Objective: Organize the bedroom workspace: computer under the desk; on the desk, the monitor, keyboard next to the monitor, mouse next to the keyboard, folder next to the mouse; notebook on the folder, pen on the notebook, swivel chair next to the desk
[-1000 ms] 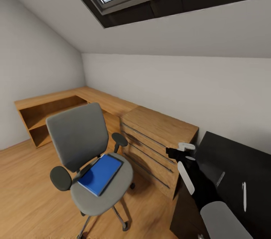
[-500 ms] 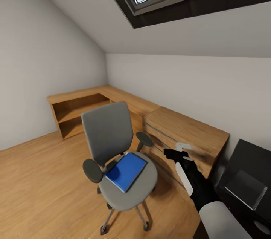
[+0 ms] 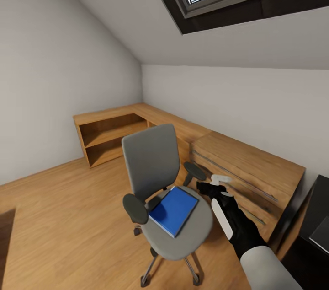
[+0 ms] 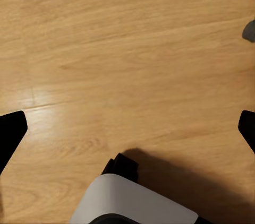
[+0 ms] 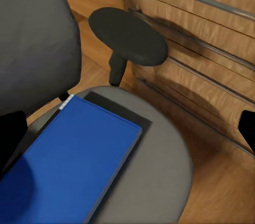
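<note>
Your right gripper (image 3: 214, 183), jaws wide and empty, hovers over the folder (image 3: 174, 210); pressing down carelessly could roll the swivel chair (image 3: 161, 189) away.

Bright-blue folder (image 3: 173, 210) on grey swivel chair (image 3: 153, 166); honey-wood floor (image 3: 59, 217).

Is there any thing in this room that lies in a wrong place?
Yes: the blue folder lies flat on the seat of the swivel chair, not on a desk. It sits skewed to the seat. The right pincer hovers beside it.
</note>
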